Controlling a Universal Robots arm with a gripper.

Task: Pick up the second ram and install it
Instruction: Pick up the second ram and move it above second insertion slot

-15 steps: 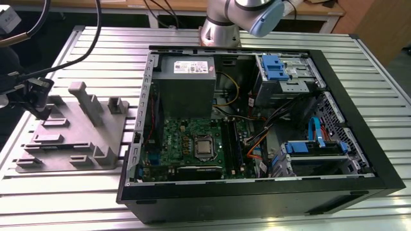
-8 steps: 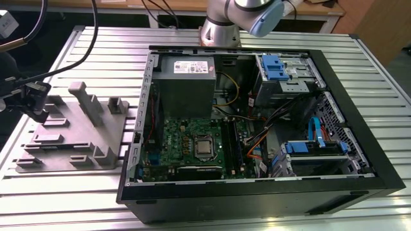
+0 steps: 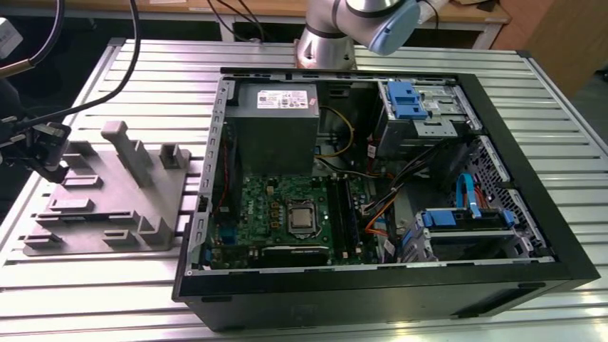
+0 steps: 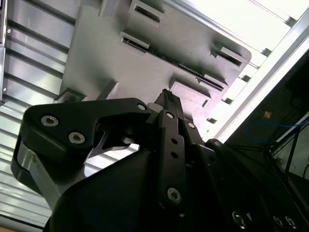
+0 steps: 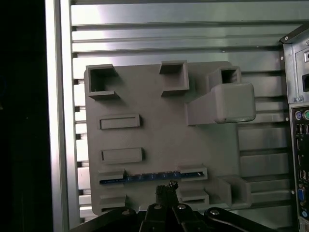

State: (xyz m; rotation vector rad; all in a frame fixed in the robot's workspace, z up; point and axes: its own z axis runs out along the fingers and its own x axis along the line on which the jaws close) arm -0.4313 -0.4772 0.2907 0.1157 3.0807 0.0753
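The second ram (image 5: 149,177) is a thin dark stick with a bluish edge. It stands on edge in a long slot near one end of the grey holder block (image 5: 159,130). In the first wrist view my gripper (image 5: 166,186) hangs over the block just beside that slot. Its fingertips are pressed together with nothing between them. The second wrist view has the black gripper (image 4: 167,95) above the same block (image 4: 96,53). In the exterior view the gripper (image 3: 48,160) is at the far left, over the block (image 3: 105,206).
An open computer case (image 3: 380,285) lies on the slatted metal table (image 3: 85,285), at the exterior view's right of the block. Inside are a green motherboard (image 3: 275,214), a grey power supply (image 3: 275,107) and blue drive bays (image 3: 404,100). The block has a tall post (image 3: 124,146).
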